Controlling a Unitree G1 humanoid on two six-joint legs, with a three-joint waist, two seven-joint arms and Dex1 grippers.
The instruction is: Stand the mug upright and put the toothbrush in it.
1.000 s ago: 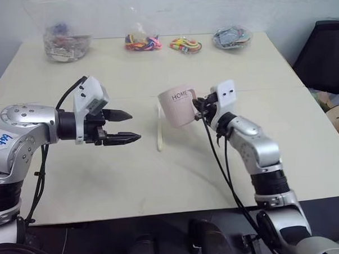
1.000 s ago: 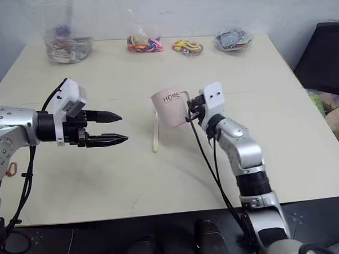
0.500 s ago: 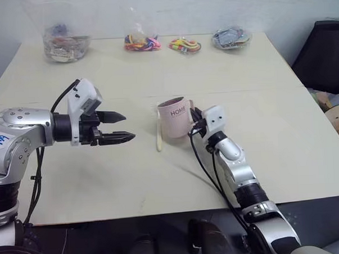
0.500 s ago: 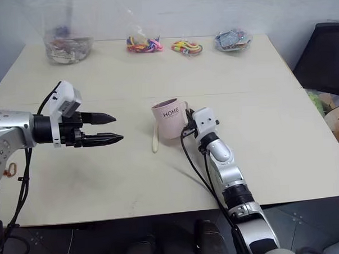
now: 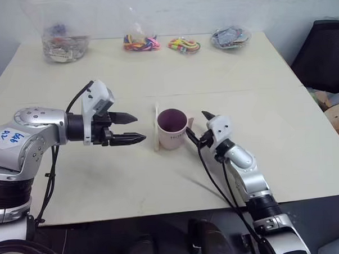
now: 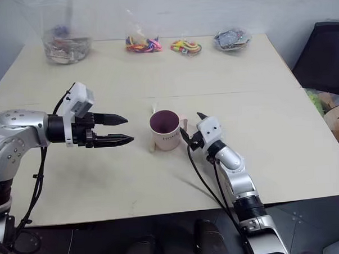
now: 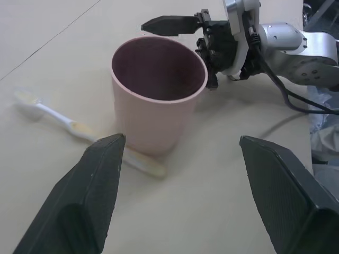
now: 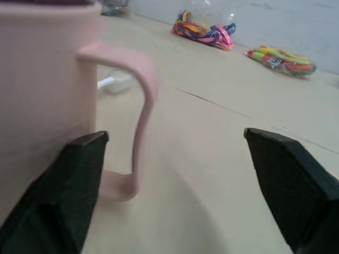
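Pale pink cylindrical mug (image 5: 172, 128) with dark maroon inside standing upright mid-table (image 5: 160, 178), handle toward right gripper (image 5: 199, 129). Slim cream-white plastic toothbrush (image 5: 156, 127) lying flat, just beside the mug's left side. Right gripper jaws spread wide around the handle, holding nothing. Left gripper (image 5: 134, 128) hovering just left of mug, fingers apart, empty. Bags of colourful items (image 5: 141, 41) along far edge.

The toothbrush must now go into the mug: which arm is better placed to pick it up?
Probably the left. The toothbrush lies flat on the table on the mug's left side, and the open left gripper points at it from that side. The right gripper, open at the handle, has the upright mug in its way.
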